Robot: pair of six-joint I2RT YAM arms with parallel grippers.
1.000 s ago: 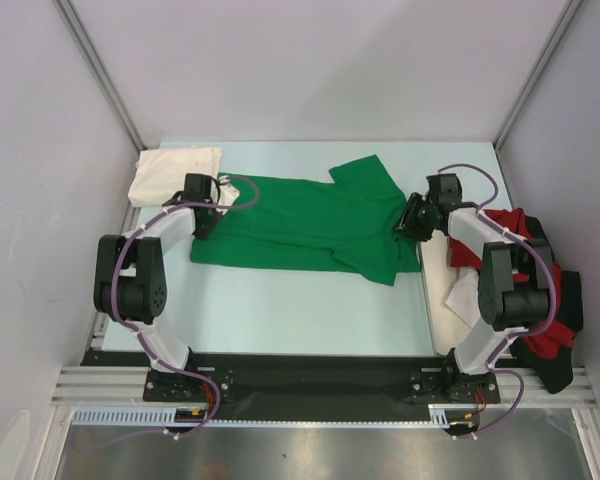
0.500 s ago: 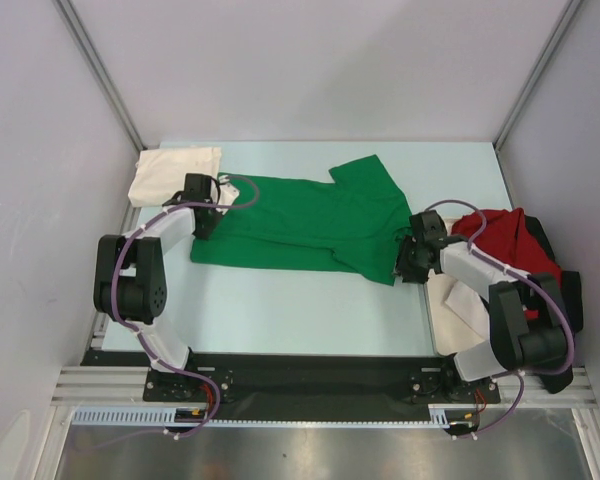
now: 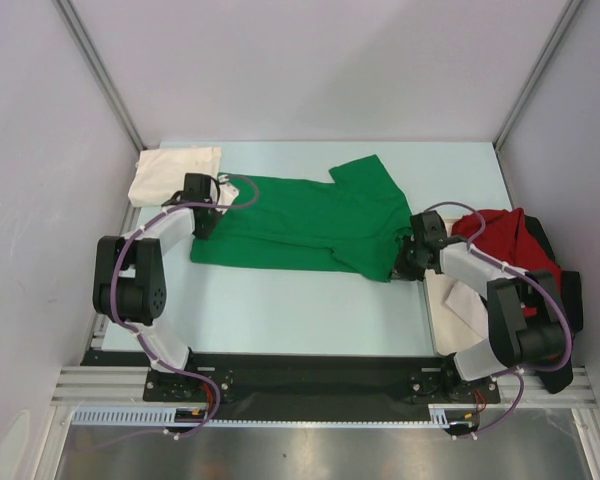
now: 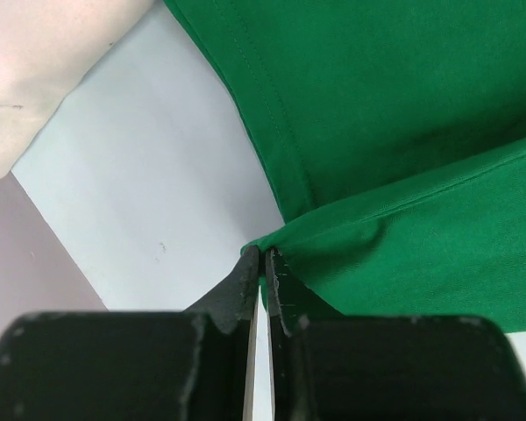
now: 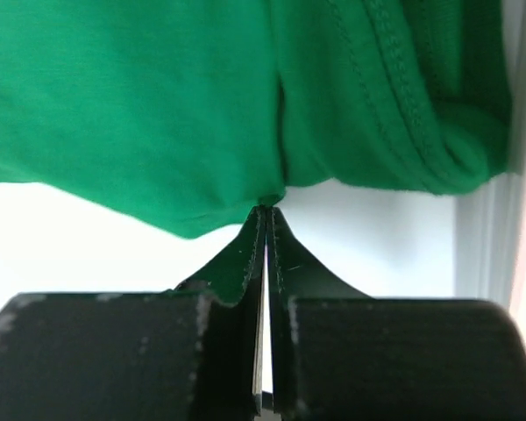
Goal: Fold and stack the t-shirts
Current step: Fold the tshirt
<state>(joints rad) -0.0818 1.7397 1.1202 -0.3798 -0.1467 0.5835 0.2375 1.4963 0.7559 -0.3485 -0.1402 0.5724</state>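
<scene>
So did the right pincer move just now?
Yes. The right pincer slid away from the far edge of the table, toward the near one, along the green t-shirt.

The right hand [image 3: 405,265] has come down from the far right edge of the green t-shirt [image 3: 310,220] to its near right corner, lower and closer to the arm bases. Its arm, reaching farther forward a second ago, is now drawn back and more folded. The fingers [image 5: 245,250] are pressed together on a pinch of hem. The cloth at the fingertips has drawn slightly leftward, and more of the red t-shirt [image 3: 500,235] shows behind the hand.
</scene>
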